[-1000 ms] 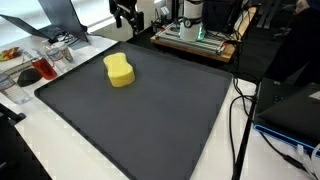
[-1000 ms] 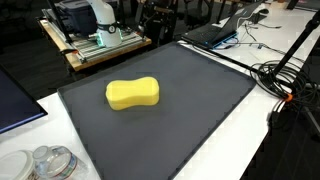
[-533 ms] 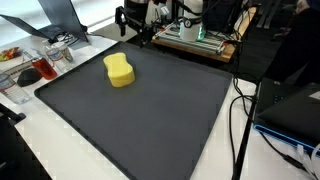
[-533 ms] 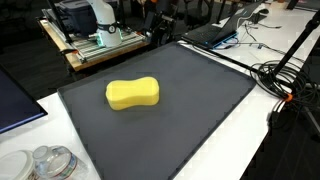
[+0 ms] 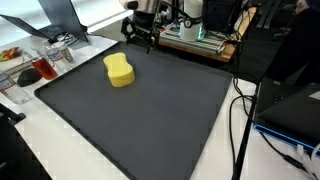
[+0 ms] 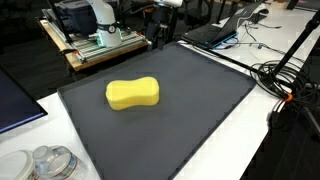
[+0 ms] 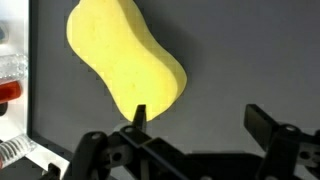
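Observation:
A yellow peanut-shaped sponge (image 5: pixel 119 70) lies on the dark grey mat (image 5: pixel 150 110); it also shows in the other exterior view (image 6: pixel 133 94) and in the wrist view (image 7: pixel 125 62). My gripper (image 5: pixel 141 38) hangs above the mat's far edge, apart from the sponge; it shows near the top of the other exterior view (image 6: pixel 160 22). In the wrist view the fingers (image 7: pixel 200 122) are spread wide with nothing between them, and the sponge lies just beyond the left fingertip.
A wooden board with white and silver equipment (image 5: pixel 195 38) stands behind the mat. Clear plastic containers (image 5: pixel 40 62) and a laptop (image 5: pixel 55 12) sit beside the mat. Cables (image 6: pixel 285 80) lie on the white table. Round plastic lids (image 6: pixel 45 162) sit at the near corner.
My gripper has moved along the mat's far edge and a little lower, coming closer to the sponge. The sponge has not moved.

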Action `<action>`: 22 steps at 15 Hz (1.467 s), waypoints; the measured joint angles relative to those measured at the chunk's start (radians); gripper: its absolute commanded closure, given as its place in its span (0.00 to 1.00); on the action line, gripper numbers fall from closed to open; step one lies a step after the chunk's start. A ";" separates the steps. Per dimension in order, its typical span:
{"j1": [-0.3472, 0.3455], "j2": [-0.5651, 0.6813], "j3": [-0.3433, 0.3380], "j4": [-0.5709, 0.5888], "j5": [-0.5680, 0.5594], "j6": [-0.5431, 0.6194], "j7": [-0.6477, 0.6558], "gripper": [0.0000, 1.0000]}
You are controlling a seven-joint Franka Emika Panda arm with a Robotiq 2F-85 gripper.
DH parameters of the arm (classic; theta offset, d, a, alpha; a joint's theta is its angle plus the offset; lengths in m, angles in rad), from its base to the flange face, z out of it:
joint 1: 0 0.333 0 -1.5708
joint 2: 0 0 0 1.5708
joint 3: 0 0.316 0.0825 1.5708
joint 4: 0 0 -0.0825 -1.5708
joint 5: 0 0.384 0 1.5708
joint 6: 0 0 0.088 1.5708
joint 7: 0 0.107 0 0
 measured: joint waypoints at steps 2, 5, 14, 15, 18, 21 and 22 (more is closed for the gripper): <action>-0.016 -0.017 -0.015 -0.034 0.035 0.035 -0.060 0.00; -0.048 -0.053 -0.046 -0.075 0.133 0.080 -0.225 0.00; -0.111 -0.138 -0.165 -0.138 0.452 0.072 -0.760 0.00; -0.115 -0.144 -0.179 -0.139 0.473 0.064 -0.799 0.00; -0.132 -0.158 -0.224 -0.139 0.534 0.041 -0.898 0.00; -0.155 -0.163 -0.268 -0.135 0.590 0.011 -0.977 0.00; -0.166 -0.163 -0.282 -0.134 0.604 0.001 -0.994 0.00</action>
